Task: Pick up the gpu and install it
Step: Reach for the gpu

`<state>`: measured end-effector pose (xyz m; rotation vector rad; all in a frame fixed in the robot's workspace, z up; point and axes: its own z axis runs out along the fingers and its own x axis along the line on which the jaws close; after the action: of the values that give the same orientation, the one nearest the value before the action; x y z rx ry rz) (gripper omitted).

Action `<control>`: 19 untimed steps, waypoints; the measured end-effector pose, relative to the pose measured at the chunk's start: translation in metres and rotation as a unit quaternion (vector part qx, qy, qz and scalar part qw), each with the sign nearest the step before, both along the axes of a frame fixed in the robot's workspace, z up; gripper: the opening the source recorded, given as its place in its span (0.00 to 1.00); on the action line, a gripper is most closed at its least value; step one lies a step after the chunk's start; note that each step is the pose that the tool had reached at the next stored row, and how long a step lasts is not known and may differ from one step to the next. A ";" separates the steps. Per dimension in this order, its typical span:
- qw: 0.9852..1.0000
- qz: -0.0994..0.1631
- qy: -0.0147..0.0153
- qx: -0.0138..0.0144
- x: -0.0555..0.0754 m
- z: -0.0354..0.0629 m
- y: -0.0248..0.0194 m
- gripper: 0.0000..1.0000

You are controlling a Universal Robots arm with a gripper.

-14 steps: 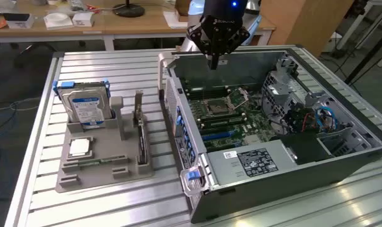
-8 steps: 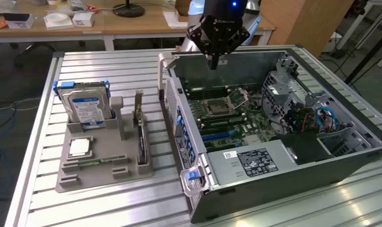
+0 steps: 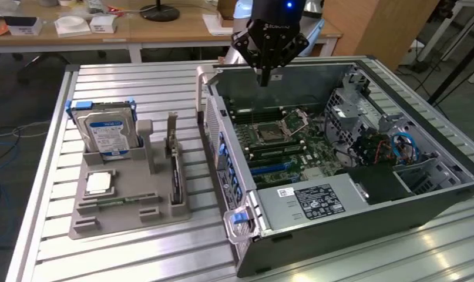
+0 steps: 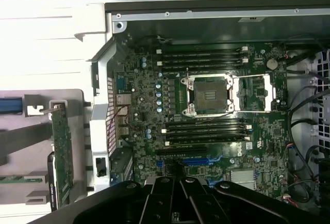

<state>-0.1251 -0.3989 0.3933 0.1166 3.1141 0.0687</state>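
Gripper (image 3: 264, 77) hovers over open PC case (image 3: 377, 220), jaws clenched on nothing. GPU (image 3: 174, 158) stands edge-up in gray holder (image 3: 131, 220) for easy grasping.

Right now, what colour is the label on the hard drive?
Blue and white label; the exterior view shows it best.

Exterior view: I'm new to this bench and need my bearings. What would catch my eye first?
The open computer case on the exterior view's right, its motherboard bared, stands out first. The shut gripper hangs above the case's far wall. On the exterior view's left, a grey holder carries a blue-labelled hard drive and the gpu, standing on edge.
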 end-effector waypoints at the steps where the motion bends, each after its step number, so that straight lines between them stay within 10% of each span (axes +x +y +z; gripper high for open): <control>1: 1.000 0.000 0.000 0.000 -0.001 0.0000 0.0000 0.11; 19: 1.000 0.000 0.000 0.000 -0.037 -0.0006 0.0000 0.11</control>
<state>-0.1625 -0.3989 0.3927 0.1166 3.1140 0.0688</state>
